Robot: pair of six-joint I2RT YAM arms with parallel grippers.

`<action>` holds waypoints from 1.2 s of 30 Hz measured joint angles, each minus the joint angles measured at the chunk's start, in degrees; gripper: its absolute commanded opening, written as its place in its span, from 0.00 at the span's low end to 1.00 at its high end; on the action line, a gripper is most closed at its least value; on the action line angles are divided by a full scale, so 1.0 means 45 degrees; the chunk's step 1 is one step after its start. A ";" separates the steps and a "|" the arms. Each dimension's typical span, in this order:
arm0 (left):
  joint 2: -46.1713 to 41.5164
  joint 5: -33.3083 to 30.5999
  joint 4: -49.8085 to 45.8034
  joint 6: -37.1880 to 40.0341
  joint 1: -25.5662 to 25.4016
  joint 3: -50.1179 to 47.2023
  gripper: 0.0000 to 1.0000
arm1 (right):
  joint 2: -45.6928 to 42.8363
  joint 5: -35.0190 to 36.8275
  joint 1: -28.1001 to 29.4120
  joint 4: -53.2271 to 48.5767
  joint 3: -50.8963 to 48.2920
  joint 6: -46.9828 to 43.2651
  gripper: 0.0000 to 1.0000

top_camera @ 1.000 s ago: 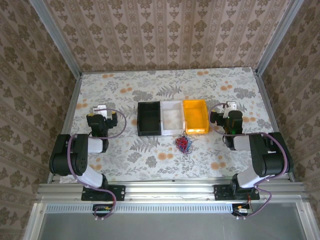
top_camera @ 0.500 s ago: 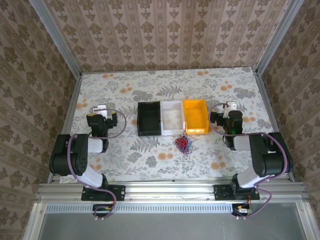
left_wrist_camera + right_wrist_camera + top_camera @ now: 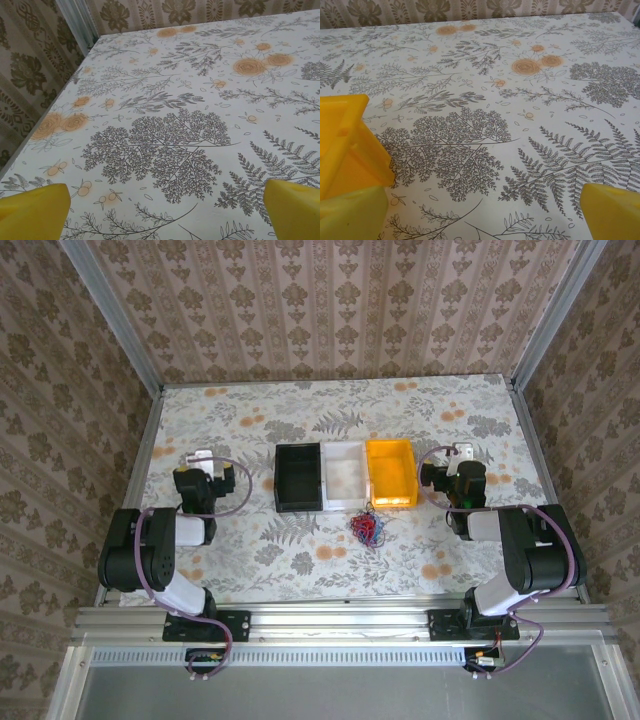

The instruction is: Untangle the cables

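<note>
The cables point(image 3: 366, 528) are a small tangled bunch of red, blue and dark wires lying on the floral tablecloth just in front of the yellow bin point(image 3: 391, 472). My left gripper point(image 3: 203, 460) hovers at the left of the table, far from the bunch. Its yellow fingertips point(image 3: 35, 210) stand wide apart, so this left gripper point(image 3: 165, 220) is open over bare cloth. My right gripper point(image 3: 461, 455) sits to the right of the yellow bin. It is the right gripper point(image 3: 482, 217) in the wrist view, open and empty, with one fingertip point(image 3: 612, 210) at the lower right.
A black bin point(image 3: 299, 478), a white bin point(image 3: 344, 474) and the yellow bin stand side by side at mid-table. The yellow bin's corner point(image 3: 345, 140) is close to my right gripper's left finger. Aluminium rails point(image 3: 140, 455) and papered walls enclose the table.
</note>
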 measured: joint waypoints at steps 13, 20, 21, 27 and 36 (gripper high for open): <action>-0.3016 -0.1763 -0.7388 -0.1389 -0.4449 0.4629 1.00 | -0.4682 0.0525 0.1486 -0.7431 0.3298 0.1836 0.85; -0.2380 -0.2448 -0.9476 -0.3750 -0.8592 0.5081 1.00 | -0.5425 0.1433 0.3497 -1.1166 0.3662 0.2516 0.86; -0.2220 -0.2142 -0.9729 -0.3789 -0.9219 0.5197 1.00 | -0.5469 0.1457 0.3560 -1.1623 0.3755 0.2705 0.86; -0.1423 0.0170 -1.0496 -0.3376 -1.1288 0.5566 0.96 | -0.5926 0.1001 0.4197 -1.3401 0.3866 0.3847 0.82; 0.0568 0.1948 -1.1608 -0.2006 -1.2837 0.6965 0.94 | -0.6275 -0.0636 0.5673 -1.4008 0.2409 0.4911 0.79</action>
